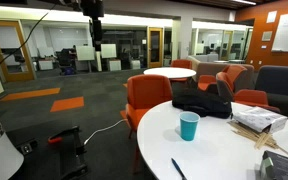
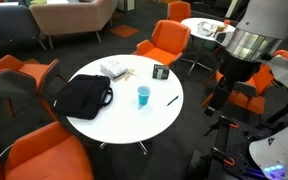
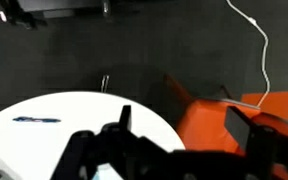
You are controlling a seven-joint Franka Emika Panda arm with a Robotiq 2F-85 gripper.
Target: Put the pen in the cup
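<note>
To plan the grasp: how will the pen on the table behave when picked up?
The pen looks thin and straight, so probably stiff and light. Lying flat on the smooth table, it may roll or slide if nudged.

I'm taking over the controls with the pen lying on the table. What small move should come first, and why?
Probably swing the pincer across until it is above the pen: the pen lies flat on the white table, apart from the cup, while the wrist view shows the pincer open, empty, high and off to one side.
</note>
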